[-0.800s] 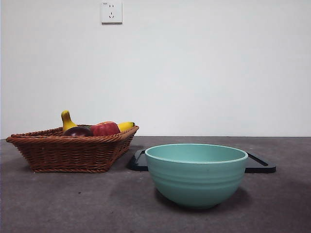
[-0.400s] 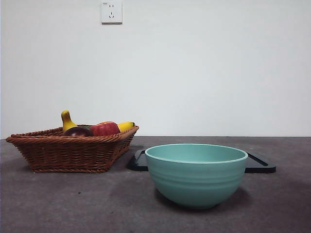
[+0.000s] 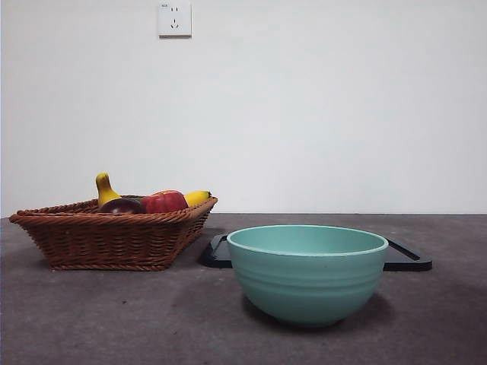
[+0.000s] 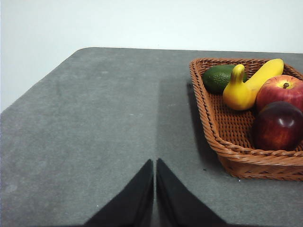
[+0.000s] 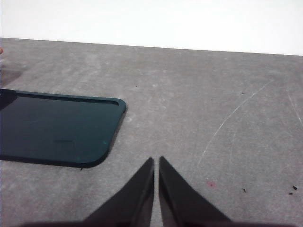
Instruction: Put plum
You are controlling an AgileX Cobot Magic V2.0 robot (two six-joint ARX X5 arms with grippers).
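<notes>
The dark maroon plum [image 4: 278,125] lies in a brown wicker basket [image 4: 215,133], next to a red apple [image 4: 281,90]. In the front view the plum [image 3: 122,205] peeks over the rim of the basket [image 3: 106,239] at the left. My left gripper [image 4: 155,163] is shut and empty above bare table, beside the basket and apart from it. My right gripper [image 5: 156,161] is shut and empty above bare table near the corner of a dark tray [image 5: 52,132]. Neither arm shows in the front view.
A yellow banana [image 4: 248,85] and a green avocado [image 4: 218,77] share the basket. A teal bowl [image 3: 307,274] stands front and centre, with the dark tray [image 3: 407,256] behind it. A wall with a socket [image 3: 174,19] is at the back.
</notes>
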